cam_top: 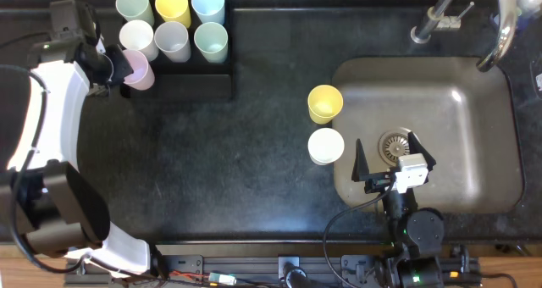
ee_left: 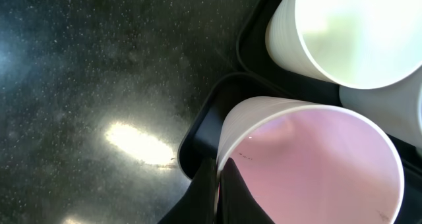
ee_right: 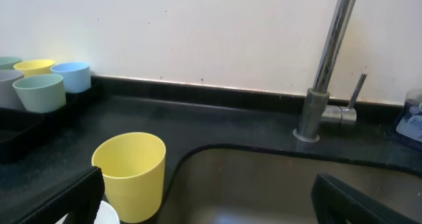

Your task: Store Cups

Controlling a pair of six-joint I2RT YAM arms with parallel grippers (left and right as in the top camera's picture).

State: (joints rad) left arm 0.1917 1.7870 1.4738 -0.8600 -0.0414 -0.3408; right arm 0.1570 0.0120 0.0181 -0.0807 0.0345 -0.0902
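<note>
A black tray [cam_top: 212, 86] at the counter's back left holds several upright cups, among them a white cup [cam_top: 137, 36] [ee_left: 343, 33]. My left gripper [cam_top: 115, 68] [ee_left: 216, 196] is shut on the rim of a pink cup [cam_top: 138, 69] [ee_left: 316, 165], which is at the tray's front left corner. A yellow cup [cam_top: 325, 103] [ee_right: 132, 174] and a white cup [cam_top: 326, 146] [ee_right: 107, 215] stand upright on the counter by the sink's left rim. My right gripper [cam_top: 394, 159] [ee_right: 211, 211] hangs open over the sink [cam_top: 474, 93], just right of those two cups, holding nothing.
The faucet [cam_top: 440, 15] [ee_right: 326, 66] rises behind the sink. A blue-labelled bottle [ee_right: 412, 122] stands at the back right. The tray's front row has free room to the right of the pink cup. Dark counter stretches between tray and sink.
</note>
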